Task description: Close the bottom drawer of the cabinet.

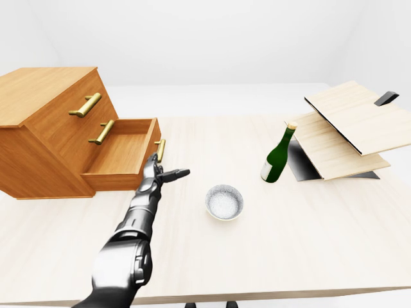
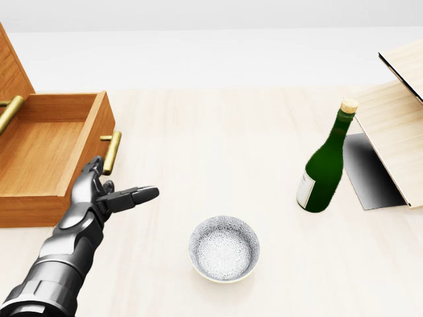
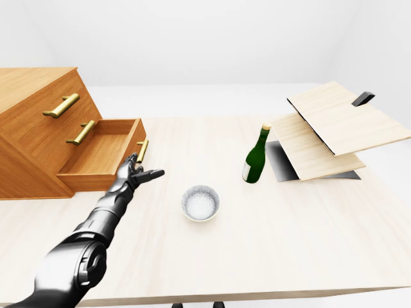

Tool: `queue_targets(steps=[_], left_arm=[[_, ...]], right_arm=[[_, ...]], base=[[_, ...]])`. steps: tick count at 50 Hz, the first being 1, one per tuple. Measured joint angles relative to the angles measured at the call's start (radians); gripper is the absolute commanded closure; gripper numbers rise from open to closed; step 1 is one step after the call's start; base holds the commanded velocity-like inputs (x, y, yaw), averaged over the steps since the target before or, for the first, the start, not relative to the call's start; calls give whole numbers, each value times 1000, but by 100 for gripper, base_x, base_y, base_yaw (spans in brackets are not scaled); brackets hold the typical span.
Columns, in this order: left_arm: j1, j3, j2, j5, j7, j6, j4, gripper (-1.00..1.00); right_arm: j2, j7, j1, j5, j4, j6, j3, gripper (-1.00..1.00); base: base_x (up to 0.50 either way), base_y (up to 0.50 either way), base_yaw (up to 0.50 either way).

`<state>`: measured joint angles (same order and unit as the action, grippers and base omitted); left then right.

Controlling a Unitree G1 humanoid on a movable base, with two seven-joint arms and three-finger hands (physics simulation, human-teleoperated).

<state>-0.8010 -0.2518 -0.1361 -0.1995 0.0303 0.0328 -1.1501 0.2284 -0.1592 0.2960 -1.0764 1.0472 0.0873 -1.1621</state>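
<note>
The wooden cabinet [image 1: 45,128] stands at the left of the table. Its bottom drawer [image 2: 46,155] is pulled far out and nothing lies in it. The drawer's brass handle [image 2: 111,152] shows in full on its front face. My left hand [image 2: 119,185] is open, just below that handle at the near corner of the drawer front. Its fingers [image 2: 92,173] point up along the face and the thumb [image 2: 140,193] sticks out to the right. Whether the fingers touch the wood I cannot tell. My right hand is out of sight.
A patterned bowl [image 2: 224,248] sits to the right of my left hand. A green corked bottle [image 2: 326,170] stands further right. Tilted wooden boards [image 1: 350,122] lean over a dark base at the right edge of the table [image 1: 270,244].
</note>
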Motion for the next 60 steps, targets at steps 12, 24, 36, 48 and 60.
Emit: queue_targets(steps=[12,24,36,48,60], left_arm=[[30,-27,-18,5,24,3,-9,-100],[54,-32,-28,9,43,0,-7,-100],[72,-38,-57,35,96,4,-10,-100],[84,-45,-91,87,149,17,-13,-100],[97,-59,-139,139,189,38,-19,-100]], right_arm=[[-1,2,1,8,0,0,9,-100],[0,0,3,14,0,0,20,-100],[11,-11,8,16,0,0,32,-100],[22,-19,11,9,0,0,34,-100],[32,-26,14,4,0,0,39,-100]], base=[[0,0,0],[0,0,0],[0,0,0],[0,0,0],[0,0,0]])
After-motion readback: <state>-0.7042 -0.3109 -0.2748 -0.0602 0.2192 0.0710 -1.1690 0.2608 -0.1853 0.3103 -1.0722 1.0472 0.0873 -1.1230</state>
